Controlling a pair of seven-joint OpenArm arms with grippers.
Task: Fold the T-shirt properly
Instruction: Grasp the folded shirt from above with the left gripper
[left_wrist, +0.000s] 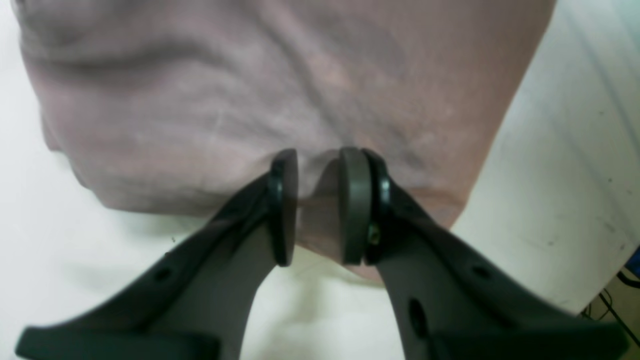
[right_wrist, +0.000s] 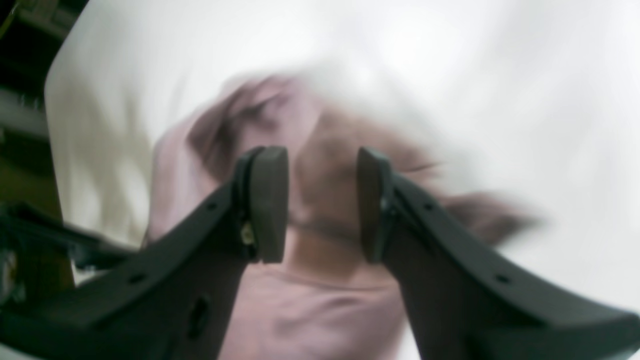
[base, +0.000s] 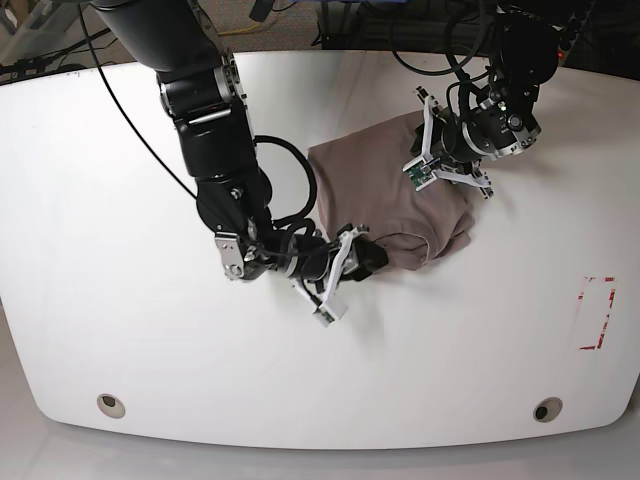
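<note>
So the T-shirt sits bunched in a rumpled heap on the white table, toward the far edge and a bit right of the middle. The left gripper hovers above it with nothing between its narrowly parted jaws. The right gripper hangs over the cloth, jaws partly apart; can't tell if it's gripping anything, since the view is blurry.

Black arms, looped black cables, white brackets, dark round gripper pads.
</note>
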